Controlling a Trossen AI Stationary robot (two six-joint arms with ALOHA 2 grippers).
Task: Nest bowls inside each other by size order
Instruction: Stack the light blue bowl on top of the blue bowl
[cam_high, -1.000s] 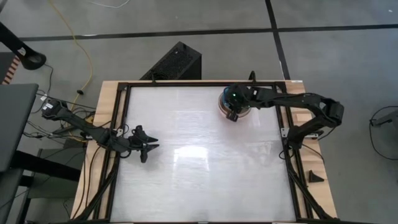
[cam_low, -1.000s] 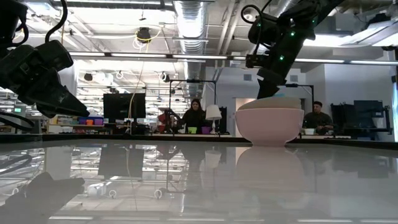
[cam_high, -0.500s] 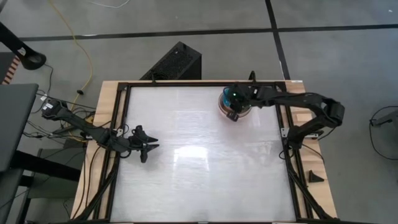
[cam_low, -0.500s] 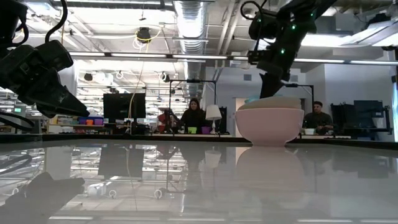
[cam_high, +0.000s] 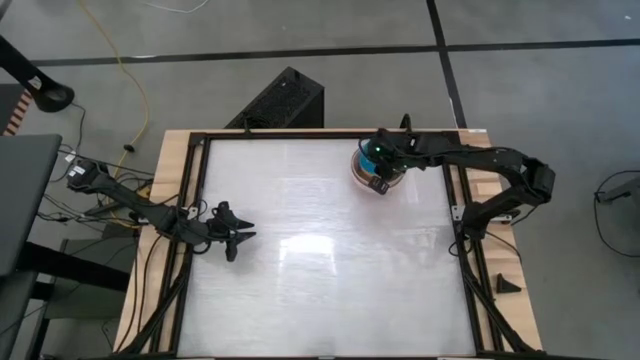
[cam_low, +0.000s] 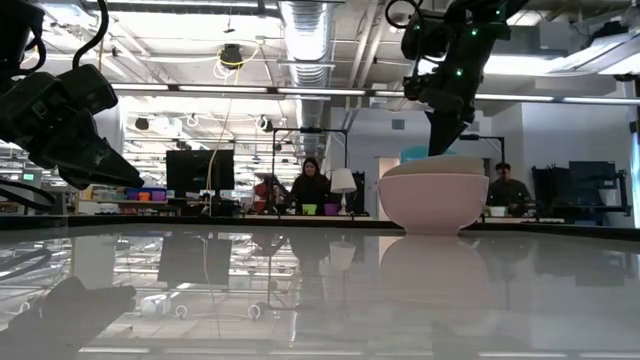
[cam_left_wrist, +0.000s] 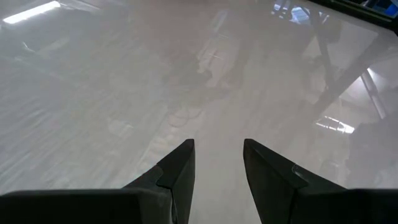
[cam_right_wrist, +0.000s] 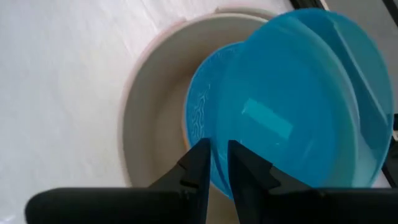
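The bowls stand nested as one stack (cam_high: 358, 170) at the table's far right. The low view shows the pale pink-white bowl (cam_low: 432, 205) outermost with the grey-beige bowl's rim (cam_low: 432, 166) above it. In the right wrist view the light blue bowl (cam_right_wrist: 202, 115) sits inside the grey-beige bowl (cam_right_wrist: 155, 118). My right gripper (cam_right_wrist: 214, 165) is above the stack, shut on the teal-cyan bowl (cam_right_wrist: 298, 106). My left gripper (cam_left_wrist: 217, 162) is open and empty over the table's left side (cam_high: 232, 240). The salmon-orange bowl does not show apart from the others. My right gripper pinches the teal-cyan bowl's rim (cam_right_wrist: 217, 134) between its two fingers, one finger inside the bowl and one outside. The fingers come from above, pointing down. The bowl is tilted over the light blue bowl; whether its bottom rests in the stack is hidden.
The black table frame (cam_high: 455, 170) runs close to the right of the stack. The white tabletop (cam_high: 320, 270) is bare between the two arms. People sit at desks in the room beyond the table (cam_low: 312, 185).
My right gripper has gone up a little above the stack, still shut on the teal-cyan bowl. In the low view the bowl's edge now shows higher above the grey-beige rim than before.
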